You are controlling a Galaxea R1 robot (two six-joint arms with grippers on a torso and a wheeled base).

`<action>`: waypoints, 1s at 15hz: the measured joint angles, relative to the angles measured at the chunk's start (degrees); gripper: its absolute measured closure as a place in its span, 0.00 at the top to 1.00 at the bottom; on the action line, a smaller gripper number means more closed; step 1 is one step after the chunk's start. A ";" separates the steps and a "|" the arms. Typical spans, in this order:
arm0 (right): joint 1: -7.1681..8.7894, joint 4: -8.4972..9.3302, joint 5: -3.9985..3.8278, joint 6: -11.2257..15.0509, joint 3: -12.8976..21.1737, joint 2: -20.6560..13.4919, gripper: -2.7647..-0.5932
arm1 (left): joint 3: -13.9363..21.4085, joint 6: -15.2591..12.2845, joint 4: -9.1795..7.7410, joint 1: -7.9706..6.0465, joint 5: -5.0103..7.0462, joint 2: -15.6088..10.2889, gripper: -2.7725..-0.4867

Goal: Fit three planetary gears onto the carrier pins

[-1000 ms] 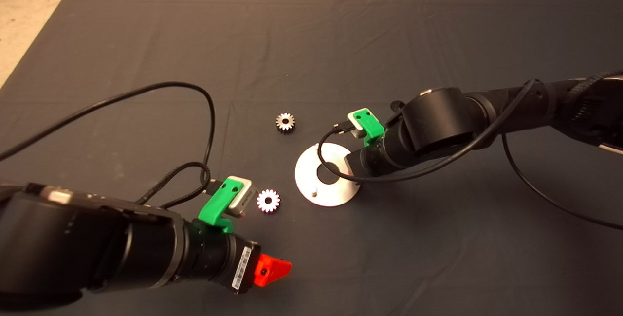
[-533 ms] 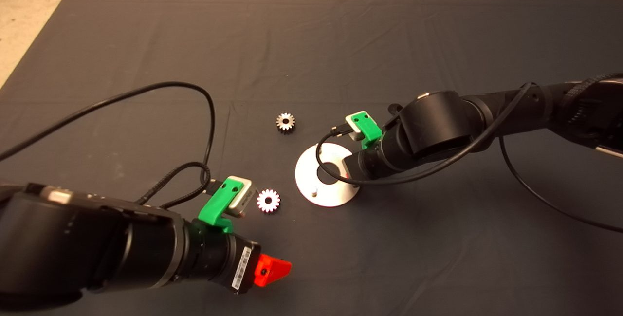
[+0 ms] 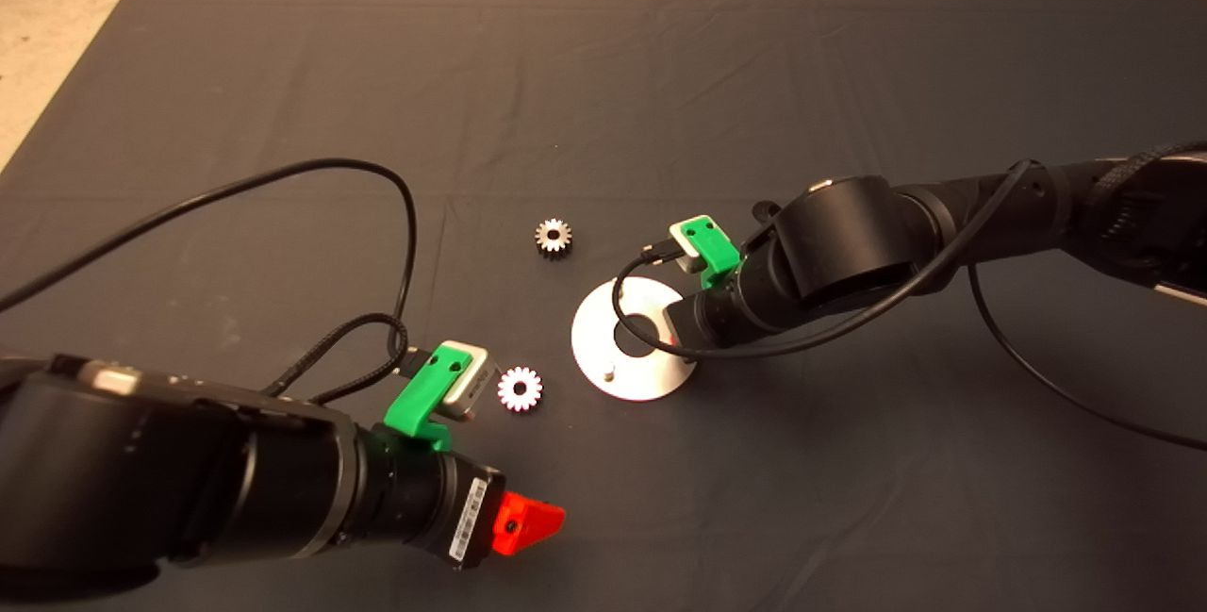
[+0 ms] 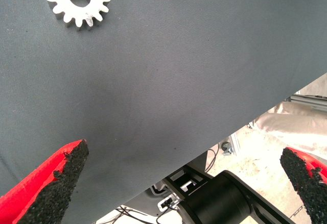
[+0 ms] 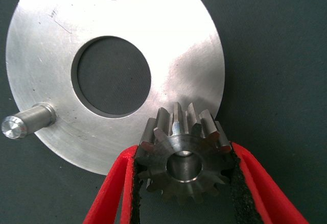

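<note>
The right gripper (image 5: pixel 184 183) has its jaws clamped on one planetary gear (image 5: pixel 183 157), gripped across the toothed flanks, bore axis upright. The gear sits at the rim of the carrier disc (image 5: pixel 173 40); through its bore a metallic glint shows, which may be the third pin, but seating cannot be confirmed. Two carrier pins (image 5: pixel 23 122) stand bare on the disc.

Handling, as judged: the gear is rigid steel, dense for its size and smooth, so it may slip or tilt between the pads. Grip on opposite tooth tips, keep the bore square to the pin, and lower without side load.

The left gripper (image 4: pixel 184 183) waits near the worktop's front edge, jaws wide apart and empty. A second gear (image 3: pixel 520 389) lies flat just beyond it; a third gear (image 3: pixel 553 237) lies flat past the disc.

The dark mat (image 3: pixel 603 74) is thin, creased cloth. Beyond it, pale floor (image 3: pixel 57 18) shows.
</note>
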 joint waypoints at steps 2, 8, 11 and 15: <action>-0.56 0.04 0.40 -0.18 -1.16 0.02 0.16 | 0.00 -0.02 0.00 0.00 -0.02 0.00 0.99; -0.58 0.37 0.71 -0.37 -2.18 0.07 0.17 | 0.00 -0.02 0.00 0.00 -0.02 -0.02 0.99; -0.58 0.39 0.74 -0.38 -2.21 0.05 0.17 | 0.00 -0.02 0.00 0.00 -0.02 -0.28 0.99; -0.54 0.39 0.74 -0.38 -2.26 0.07 0.17 | 0.00 -0.02 0.00 0.00 -0.02 -0.28 0.99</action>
